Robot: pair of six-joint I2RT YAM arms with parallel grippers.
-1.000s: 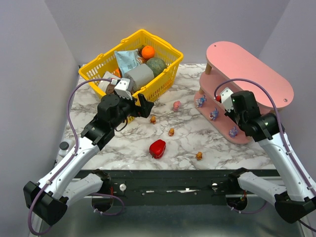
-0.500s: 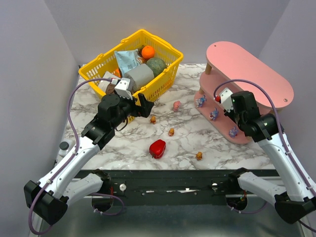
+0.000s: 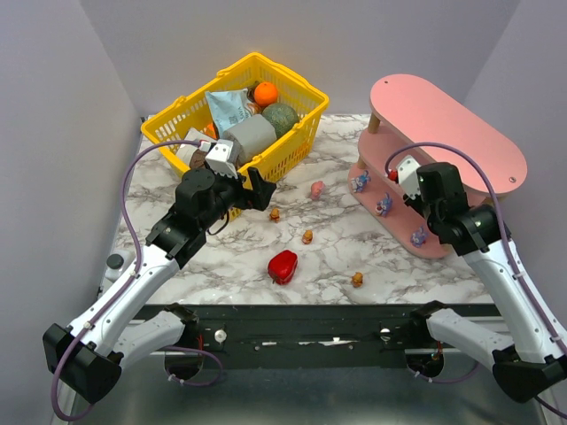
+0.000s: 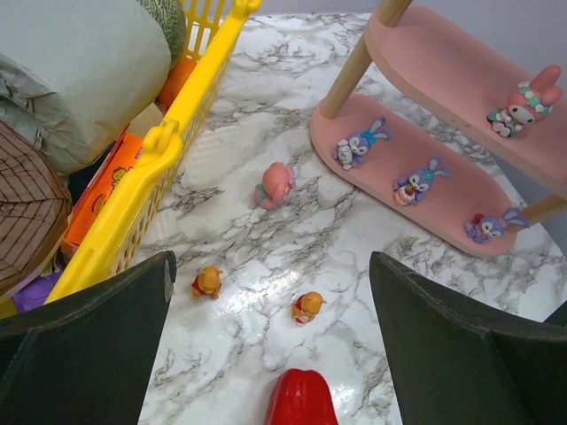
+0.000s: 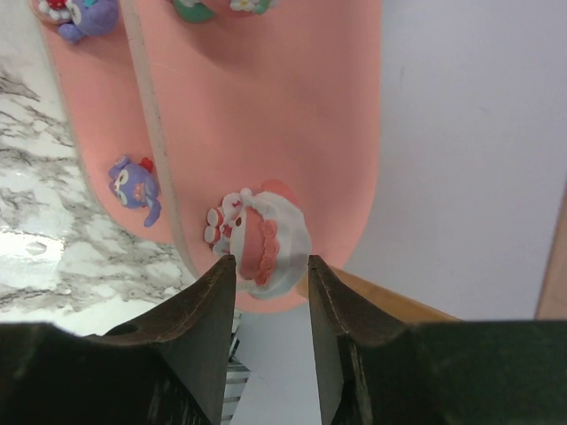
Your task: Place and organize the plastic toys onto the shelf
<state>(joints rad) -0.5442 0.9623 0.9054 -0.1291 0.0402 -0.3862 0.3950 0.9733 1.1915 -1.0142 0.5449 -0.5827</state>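
The pink three-tier shelf [image 3: 461, 133] stands at the right. Three purple-blue toys [image 3: 384, 205] lie on its bottom board, also in the left wrist view [image 4: 415, 183]. A pink-white toy [image 4: 523, 102] lies on the middle board. My right gripper [image 5: 272, 266] is opening around another pink-and-white figurine [image 5: 266, 235] at the near end of the middle board [image 5: 292, 115]. My left gripper [image 3: 257, 190] is open and empty, hovering above the table. Below it lie a pink toy [image 4: 275, 184] and two orange-brown toys [image 4: 206, 282] [image 4: 307, 306]. A third orange-brown toy [image 3: 357, 279] lies near the front edge.
A yellow mesh basket [image 3: 292, 146] of groceries stands at the back left, close to my left gripper. A glossy red pepper [image 3: 283, 266] lies on the marble table [image 3: 221, 257] near the front. Grey walls close in the sides and back.
My right gripper has hardly moved. The left arm has not moved.
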